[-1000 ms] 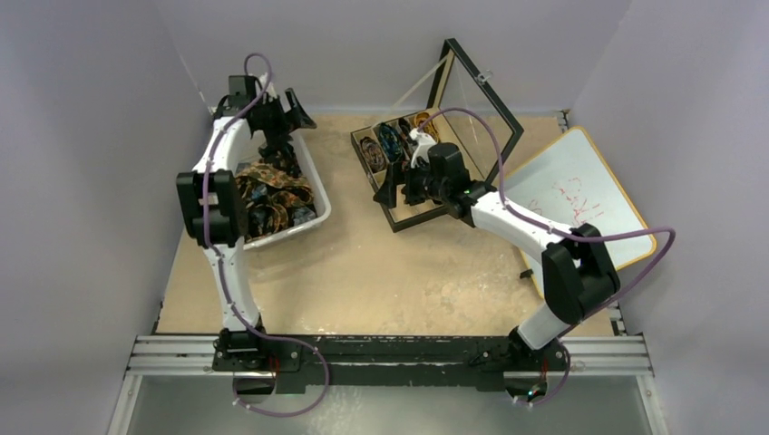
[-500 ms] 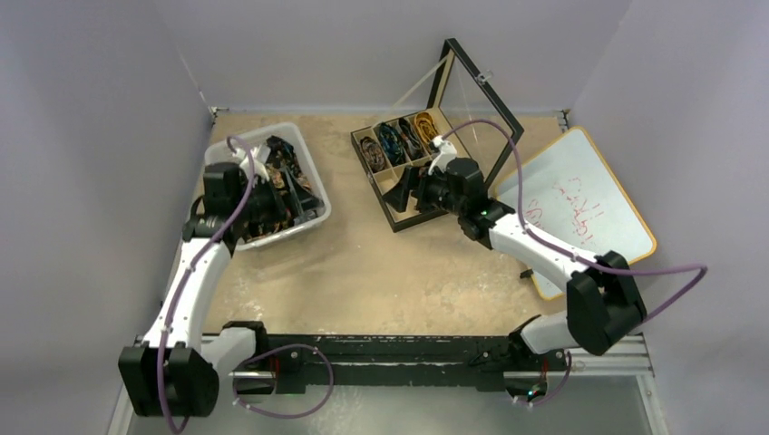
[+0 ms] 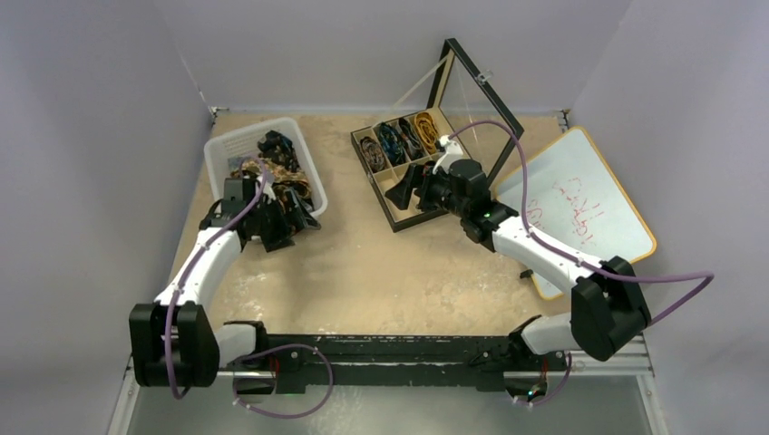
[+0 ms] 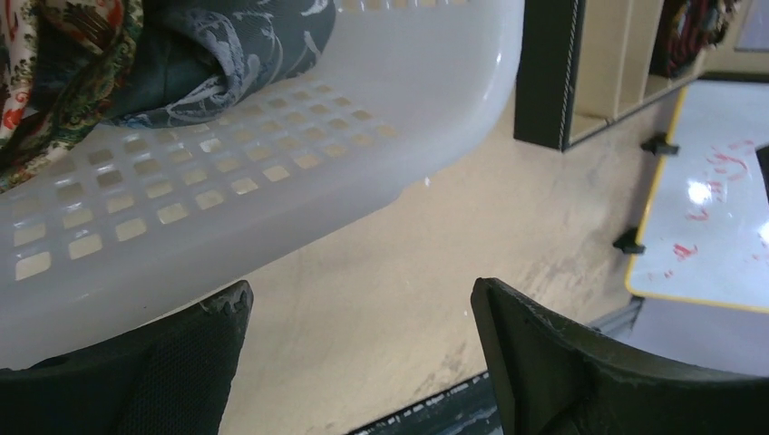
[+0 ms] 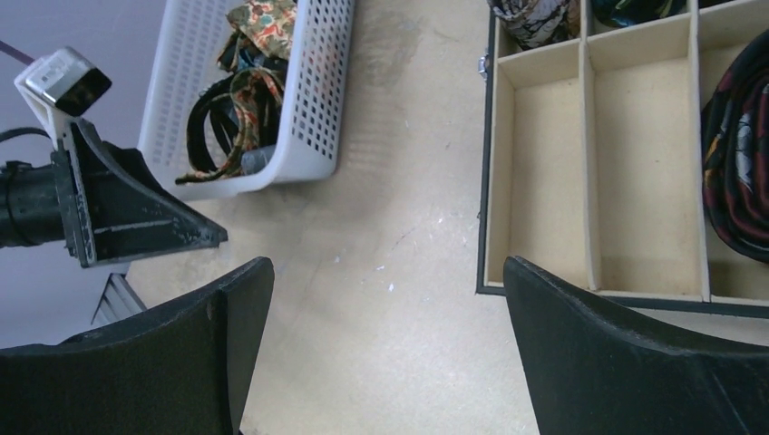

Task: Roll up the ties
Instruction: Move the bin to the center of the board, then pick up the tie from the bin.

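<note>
Loosely heaped, the unrolled ties [image 3: 277,168] fill the white basket [image 3: 227,149], which stands on the sandy table [image 3: 381,272]; tan-orange floral fabric and black bands show among them, and in the left wrist view a dark grey paisley tie [image 4: 227,54] presses against the basket's perforated wall [image 4: 299,154]; the right wrist view shows one floral strip [image 5: 245,109] draped at the basket's near end. The left gripper [image 3: 292,227] sits just outside the basket's near right corner, low over the table, jaws spread wide with nothing between them [image 4: 363,362]; whether a finger touches the basket I cannot tell. To the right of the basket, apart from it, stands a black-framed divided box [image 3: 373,181] with its glass lid [image 3: 481,100] raised; coiled ties [image 3: 394,142] lie in its far compartments, a dark red one [image 5: 739,172] in a near compartment, while the two near compartments [image 5: 544,181] closest to the basket show bare lining. The right gripper [image 3: 406,190] hangs over the box's edge that faces the basket, jaws also wide and empty [image 5: 381,353]. Beyond the box from the basket lies a whiteboard [image 3: 580,199] with red scribbles.
</note>
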Controlling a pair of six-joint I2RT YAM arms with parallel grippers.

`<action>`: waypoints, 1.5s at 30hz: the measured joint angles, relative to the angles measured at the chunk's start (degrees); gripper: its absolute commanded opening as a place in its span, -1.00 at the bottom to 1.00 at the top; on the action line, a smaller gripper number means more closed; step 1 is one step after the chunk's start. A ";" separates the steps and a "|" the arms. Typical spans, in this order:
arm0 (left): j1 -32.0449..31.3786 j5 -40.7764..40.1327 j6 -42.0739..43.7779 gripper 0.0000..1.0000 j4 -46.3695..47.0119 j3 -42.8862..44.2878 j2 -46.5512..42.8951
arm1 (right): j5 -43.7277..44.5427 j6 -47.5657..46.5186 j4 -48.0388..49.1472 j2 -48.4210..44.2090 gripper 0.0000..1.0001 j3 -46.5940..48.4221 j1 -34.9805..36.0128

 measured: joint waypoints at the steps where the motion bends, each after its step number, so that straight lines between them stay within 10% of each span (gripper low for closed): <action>1: 0.04 -1.25 0.20 0.81 0.07 0.92 1.25 | 0.35 0.00 -0.28 0.00 0.98 0.04 0.00; 25: 4.94 -8.94 13.25 0.70 -2.38 30.45 16.11 | 6.14 -2.08 1.81 -7.65 0.98 -3.85 -0.07; 45: 9.29 -11.56 22.12 -0.09 -6.21 46.86 45.62 | 3.13 -4.39 -2.84 -6.43 0.89 -2.64 -0.11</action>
